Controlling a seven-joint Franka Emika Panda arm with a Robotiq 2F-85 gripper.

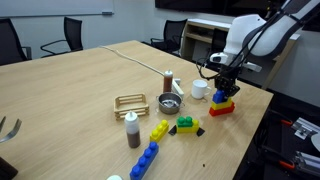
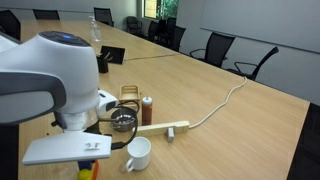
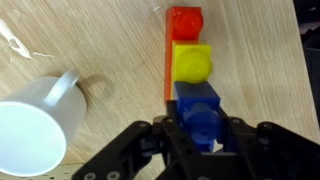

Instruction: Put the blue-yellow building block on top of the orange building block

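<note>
The blue-yellow building block lies along the top of the orange building block, whose far stud sticks out beyond it. My gripper is shut on the blue end of the block, with a finger on each side. In an exterior view the gripper stands over the stacked blocks near the table's edge. In the exterior view from behind the arm, the arm hides most of the blocks.
A white mug stands close beside the blocks, also seen in both exterior views. Nearby are a metal bowl, a brown bottle, a wooden rack, and yellow, green and long blue bricks.
</note>
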